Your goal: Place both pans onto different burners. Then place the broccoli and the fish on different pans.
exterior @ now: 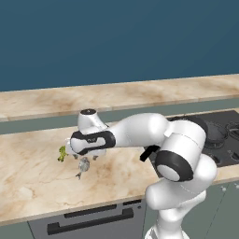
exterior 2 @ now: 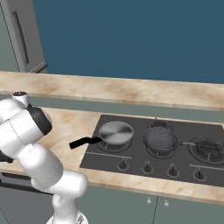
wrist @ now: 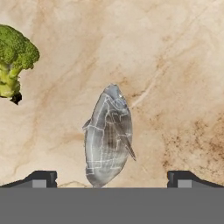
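Observation:
The silvery-grey fish (wrist: 108,135) lies flat on the marble counter, and my gripper (wrist: 113,179) hangs open just above it, one fingertip on either side. The fish (exterior: 83,165) sits right under the gripper (exterior: 85,158). The green broccoli (wrist: 13,57) lies a little apart from the fish, outside the fingers; it (exterior: 62,153) is to the left of the hand. On the cooktop, a shiny silver pan (exterior 2: 116,132) with a black handle rests on the left burner. A darker pan (exterior 2: 161,139) sits on the middle burner. Nothing is held.
The dark cooktop (exterior 2: 131,162) has a bare burner (exterior 2: 209,148) at its right and knobs along its front. A raised marble ledge (exterior: 116,95) runs behind the counter. A tall grey cabinet (exterior 2: 26,39) stands at the far left. My own arm hides part of the cooktop (exterior: 228,154).

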Motion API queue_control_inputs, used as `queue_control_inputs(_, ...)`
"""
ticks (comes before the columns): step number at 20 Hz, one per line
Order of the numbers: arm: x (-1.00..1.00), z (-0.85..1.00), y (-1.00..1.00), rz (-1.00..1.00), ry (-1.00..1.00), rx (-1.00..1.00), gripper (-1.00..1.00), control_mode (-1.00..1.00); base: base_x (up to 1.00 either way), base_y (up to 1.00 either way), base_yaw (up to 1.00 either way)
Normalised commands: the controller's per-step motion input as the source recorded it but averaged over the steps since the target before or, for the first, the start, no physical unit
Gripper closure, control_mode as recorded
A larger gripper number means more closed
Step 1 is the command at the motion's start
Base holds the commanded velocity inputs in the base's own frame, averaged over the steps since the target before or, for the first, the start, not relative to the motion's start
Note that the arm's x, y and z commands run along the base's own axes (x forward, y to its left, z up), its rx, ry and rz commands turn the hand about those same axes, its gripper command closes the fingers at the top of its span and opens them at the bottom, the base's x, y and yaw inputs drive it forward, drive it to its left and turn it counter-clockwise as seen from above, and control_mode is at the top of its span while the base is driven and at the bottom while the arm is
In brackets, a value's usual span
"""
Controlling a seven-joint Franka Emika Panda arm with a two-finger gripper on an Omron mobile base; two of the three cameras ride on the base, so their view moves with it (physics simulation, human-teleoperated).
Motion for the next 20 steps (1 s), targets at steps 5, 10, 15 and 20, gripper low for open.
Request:
queue_control_inputs(5,0.00,-0.18,0.05,0.00,0.00,0.00,-1.00,-1.00,0.00,0.00,0.00)
queue_control_inputs(10,0.00,-0.15,0.06,0.00,0.00,0.00,-1.00,-1.00,0.00,0.00,0.00)
queue_control_inputs(15,0.02,-0.07,0.02,0.00,0.00,0.00,-1.00,-1.00,0.00,0.00,0.00)
queue_control_inputs(20,0.01,-0.06,0.00,0.00,0.00,0.00,-1.00,-1.00,0.00,0.00,0.00)
